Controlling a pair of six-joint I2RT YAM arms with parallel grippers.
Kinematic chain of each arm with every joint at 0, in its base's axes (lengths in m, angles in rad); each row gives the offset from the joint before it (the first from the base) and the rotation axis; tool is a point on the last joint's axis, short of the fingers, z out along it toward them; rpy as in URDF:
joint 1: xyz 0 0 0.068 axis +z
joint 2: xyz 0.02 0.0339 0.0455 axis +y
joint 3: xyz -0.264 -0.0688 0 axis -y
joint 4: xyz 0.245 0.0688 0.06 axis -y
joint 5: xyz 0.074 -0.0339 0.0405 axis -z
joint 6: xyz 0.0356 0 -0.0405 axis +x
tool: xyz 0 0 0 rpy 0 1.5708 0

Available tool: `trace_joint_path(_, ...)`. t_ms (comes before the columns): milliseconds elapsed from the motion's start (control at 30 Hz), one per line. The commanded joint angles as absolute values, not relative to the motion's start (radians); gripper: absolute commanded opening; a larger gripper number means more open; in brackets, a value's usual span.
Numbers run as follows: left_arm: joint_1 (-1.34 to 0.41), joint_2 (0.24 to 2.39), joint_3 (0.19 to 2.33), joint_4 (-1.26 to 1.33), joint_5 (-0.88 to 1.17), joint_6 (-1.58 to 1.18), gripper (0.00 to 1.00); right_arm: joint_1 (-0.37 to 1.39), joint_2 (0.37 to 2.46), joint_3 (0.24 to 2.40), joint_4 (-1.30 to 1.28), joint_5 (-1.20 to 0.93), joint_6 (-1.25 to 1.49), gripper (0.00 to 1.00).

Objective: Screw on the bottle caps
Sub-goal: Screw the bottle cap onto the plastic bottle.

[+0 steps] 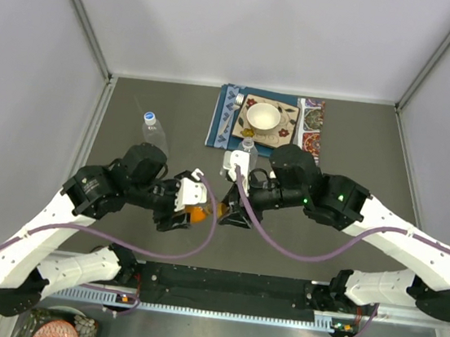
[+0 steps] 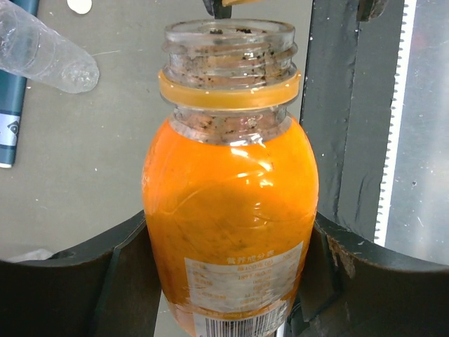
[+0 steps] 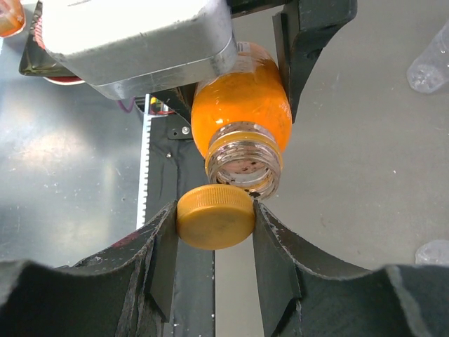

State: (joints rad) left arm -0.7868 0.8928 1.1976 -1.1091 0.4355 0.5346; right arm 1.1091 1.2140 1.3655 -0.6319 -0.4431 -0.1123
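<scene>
Orange shows twice: one squat orange bottle (image 2: 230, 232) clamped between my left fingers (image 2: 70, 281) over the middle of the worktop's (image 1: 175, 105) near edge, its threaded mouth bare, and one orange cap (image 3: 215, 216) pinched in my right fingers (image 3: 280, 270) just beside that mouth, though I cannot tell whether they touch. Two clear bottles (image 1: 154, 133) stand farther back, one toward the left edge wearing a blue-and-white cap (image 1: 149, 116), the other mid-worktop beside a blue mat (image 1: 219, 118) carrying one white bowl (image 1: 263, 117), its lower part hidden behind my right arm. Dark grey worktop, pale walls on three sides.
</scene>
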Motion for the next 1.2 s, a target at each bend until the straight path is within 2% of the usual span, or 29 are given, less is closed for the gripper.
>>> trace_joint_path(0, -0.793, 0.894, 1.229, -1.101, 0.482, 0.558, 0.21, 1.101, 1.213, 1.417, -0.565, -0.442, -0.123, 0.4)
trace_joint_path(700, -0.793, 0.888, 1.239, -1.094, 0.486, 0.548, 0.21, 1.092, 1.224, 1.355, -0.4, -0.414, -0.06, 0.4)
trace_joint_path(1167, -0.792, 0.874, 1.232, -1.086, 0.453, 0.545, 0.2, 1.092, 1.218, 1.339, -0.531, -0.428, -0.081, 0.4)
